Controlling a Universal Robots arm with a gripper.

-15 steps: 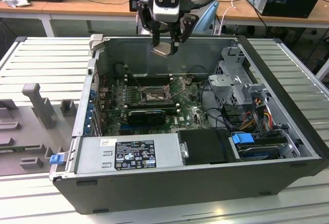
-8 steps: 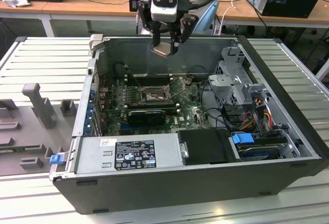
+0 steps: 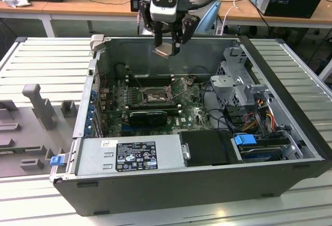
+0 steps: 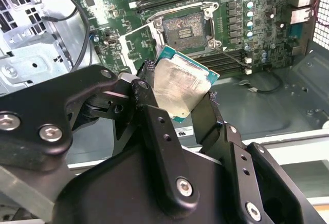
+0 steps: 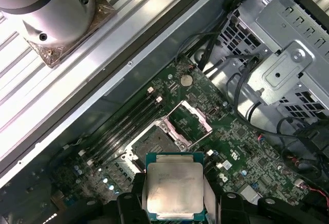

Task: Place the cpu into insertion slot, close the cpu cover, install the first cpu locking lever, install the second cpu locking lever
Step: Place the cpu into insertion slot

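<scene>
One step in hand: pinching the cpu [image 4: 180, 88] by its edges in the gripper [image 3: 167, 45], high above the insertion slot [image 4: 185, 29], almost directly below.

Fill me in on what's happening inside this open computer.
The arm's gripper is shut on the cpu, holding it in the air above the open computer case, over the motherboard. Below, the insertion slot sits empty, with the cpu cover swung open beside it. The chip is not yet seated.
</scene>
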